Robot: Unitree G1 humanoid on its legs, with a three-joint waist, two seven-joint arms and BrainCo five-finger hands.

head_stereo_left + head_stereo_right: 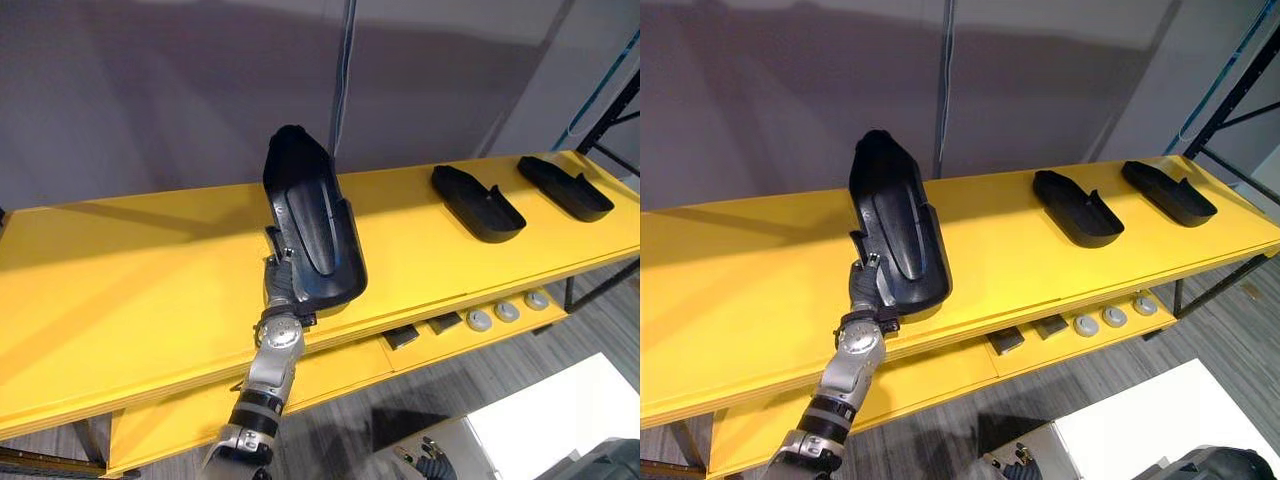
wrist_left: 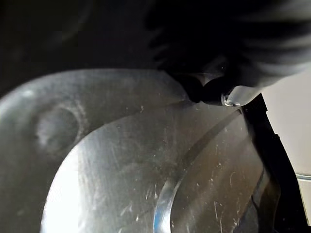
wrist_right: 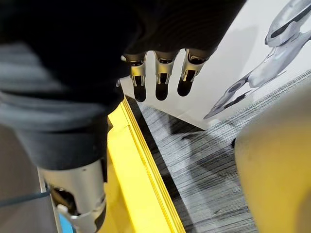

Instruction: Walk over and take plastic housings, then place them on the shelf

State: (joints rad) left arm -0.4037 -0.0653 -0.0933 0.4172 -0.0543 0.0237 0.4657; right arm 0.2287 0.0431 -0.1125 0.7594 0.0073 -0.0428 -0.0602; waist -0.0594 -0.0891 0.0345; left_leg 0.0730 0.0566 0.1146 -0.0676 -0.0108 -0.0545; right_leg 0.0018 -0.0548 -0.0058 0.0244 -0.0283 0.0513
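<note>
My left hand [image 1: 280,286] comes up from below the shelf's front edge and is shut on the lower end of a long black plastic housing [image 1: 310,215]. The housing stands nearly upright over the middle of the yellow shelf [image 1: 120,290]; I cannot tell whether its lower end touches the board. In the left wrist view its glossy dark shell [image 2: 136,160] sits right against my fingertip [image 2: 218,93]. Two more black housings [image 1: 478,203] [image 1: 565,188] lie flat on the shelf at the right. My right hand [image 3: 158,80] hangs beside the shelf's edge [image 3: 141,174] with relaxed fingers holding nothing.
A lower yellow board carries three silver discs [image 1: 507,312] and small dark blocks [image 1: 402,337]. A white surface [image 1: 560,410] stands on the grey floor at lower right. A dark rack post [image 1: 610,110] rises at the shelf's right end. A grey wall is behind.
</note>
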